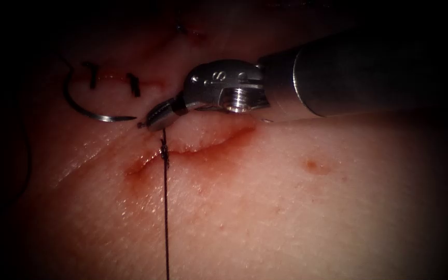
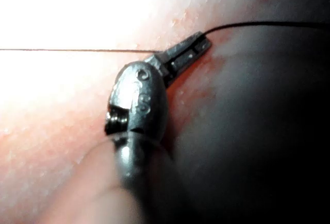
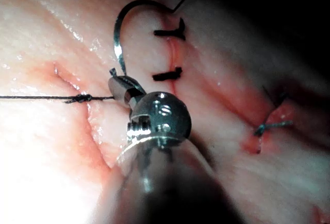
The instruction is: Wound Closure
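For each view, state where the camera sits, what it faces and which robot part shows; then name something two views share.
Endoscope view: above and in front of the tissue, facing the cut; the right tool enters from the right, gripping the thread.
Left wrist view: on the left arm, along its shaft; the left tool grips thread.
Right wrist view: on the right arm, along its shaft, at its tool.
Shared: endoscope and right wrist views show the needle lying free, left of the cut.

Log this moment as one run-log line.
right end effector: shut on thread above knot at cut | needle: free on tissue, left
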Motion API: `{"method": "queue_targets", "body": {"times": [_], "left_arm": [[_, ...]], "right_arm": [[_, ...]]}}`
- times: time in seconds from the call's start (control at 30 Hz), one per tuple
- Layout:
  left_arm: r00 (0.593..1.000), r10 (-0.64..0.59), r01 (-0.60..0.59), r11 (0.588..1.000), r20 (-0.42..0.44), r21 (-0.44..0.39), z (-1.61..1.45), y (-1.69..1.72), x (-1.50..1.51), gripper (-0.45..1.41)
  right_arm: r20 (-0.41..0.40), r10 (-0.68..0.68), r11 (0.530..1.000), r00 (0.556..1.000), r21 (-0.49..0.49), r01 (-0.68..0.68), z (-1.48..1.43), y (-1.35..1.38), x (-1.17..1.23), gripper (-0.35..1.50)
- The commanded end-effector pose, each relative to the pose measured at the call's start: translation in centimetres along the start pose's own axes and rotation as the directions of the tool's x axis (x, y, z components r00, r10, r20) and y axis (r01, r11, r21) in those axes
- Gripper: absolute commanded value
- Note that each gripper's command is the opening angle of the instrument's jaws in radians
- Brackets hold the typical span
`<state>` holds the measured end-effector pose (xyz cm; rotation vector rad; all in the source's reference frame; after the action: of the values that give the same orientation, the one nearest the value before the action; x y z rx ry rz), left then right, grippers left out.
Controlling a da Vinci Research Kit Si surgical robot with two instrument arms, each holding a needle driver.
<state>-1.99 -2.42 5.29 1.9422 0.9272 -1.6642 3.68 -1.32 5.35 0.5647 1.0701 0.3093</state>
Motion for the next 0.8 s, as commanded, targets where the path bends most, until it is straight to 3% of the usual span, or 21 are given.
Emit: {"method": "queue_targets", "body": {"times": [0.03,0.47,0.8], "left_arm": [[1.000,0.005,-0.005,0.999,-0.013,-0.032,0.08,0.01,-0.03,-0.45],[0.997,0.026,-0.042,0.967,-0.069,-0.250,0.50,0.31,-0.04,-0.45],[0.997,0.035,-0.050,0.966,-0.065,-0.254,0.52,0.32,-0.05,-0.45]], "right_arm": [[-0.003,0.003,1.000,1.000,-0.004,-0.003,0.11,0.06,0.06,-0.35],[0.004,0.017,0.999,1.000,-0.052,-0.016,0.09,0.12,0.07,-0.35],[0.005,0.015,0.998,1.000,-0.055,-0.015,0.08,0.13,0.09,-0.35]]}}
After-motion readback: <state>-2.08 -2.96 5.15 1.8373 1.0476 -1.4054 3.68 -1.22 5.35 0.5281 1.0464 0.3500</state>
